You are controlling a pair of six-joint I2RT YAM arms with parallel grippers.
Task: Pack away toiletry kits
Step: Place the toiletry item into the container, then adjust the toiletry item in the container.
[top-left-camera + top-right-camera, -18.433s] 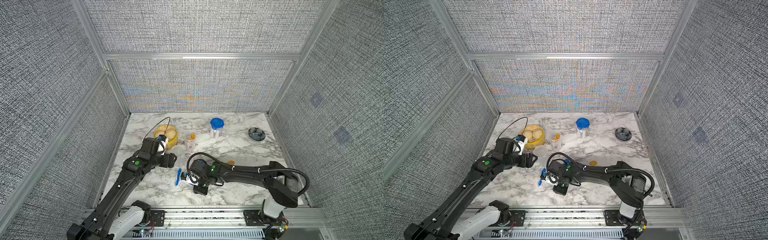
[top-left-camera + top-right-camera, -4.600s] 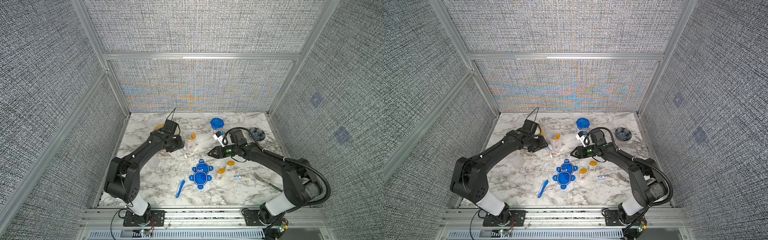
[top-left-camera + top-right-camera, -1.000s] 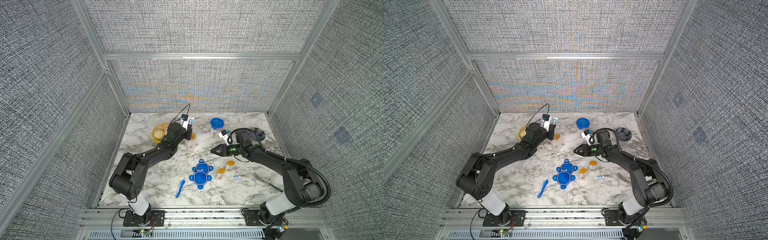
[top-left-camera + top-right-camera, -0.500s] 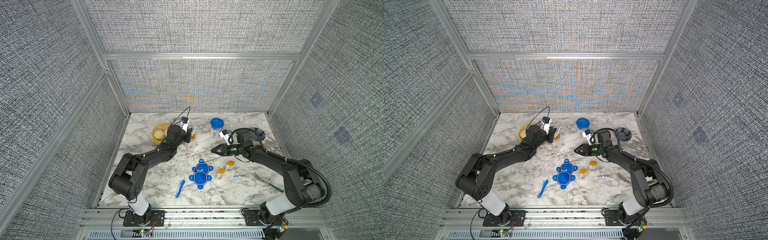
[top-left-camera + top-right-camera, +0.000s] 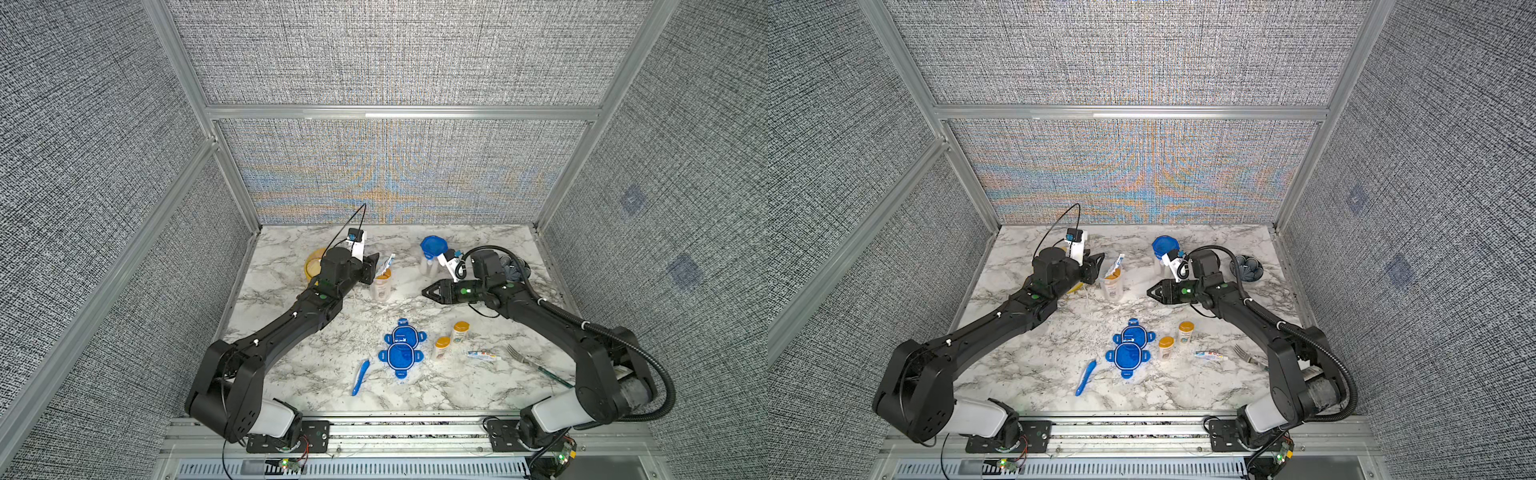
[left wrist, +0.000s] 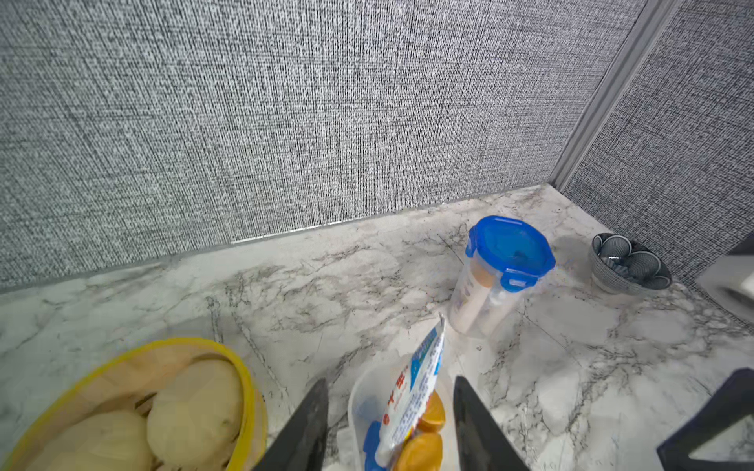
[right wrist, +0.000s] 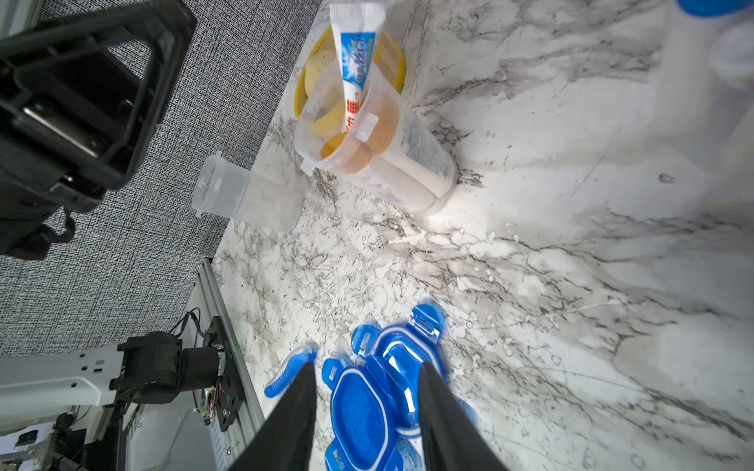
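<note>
Close to the front edge of the desk (image 5: pixel 307 376) lies a blue toothbrush (image 5: pixel 360 377). Just right of it two blue lids (image 5: pixel 401 347) lie flat, touching. Next stand two white bottles (image 5: pixel 441 347), then a loose toothpaste tube (image 5: pixel 482 355) and a fork (image 5: pixel 536 365) toward the right edge.

The right arm rises from the front right corner to a raised elbow, runs back, then turns left. The right gripper (image 5: pixel 426 291) hangs level over mid-desk, its jaws moderately apart and empty.

The left arm stretches in one long diagonal from the front left corner. The left gripper (image 6: pixel 389 381) hovers at the mouth of an open tub (image 5: pixel 381 286). Its jaws are parted, with gaps on either side of a second toothpaste tube (image 6: pixel 420 379) standing inside among orange-capped bottles (image 6: pixel 424 452), and they grip nothing.

An empty tub (image 7: pixel 245 195) sits by the left edge. Farther back stand a closed tub (image 5: pixel 432 253), a steamer (image 5: pixel 311 266) and a bowl (image 5: pixel 1246 266).
</note>
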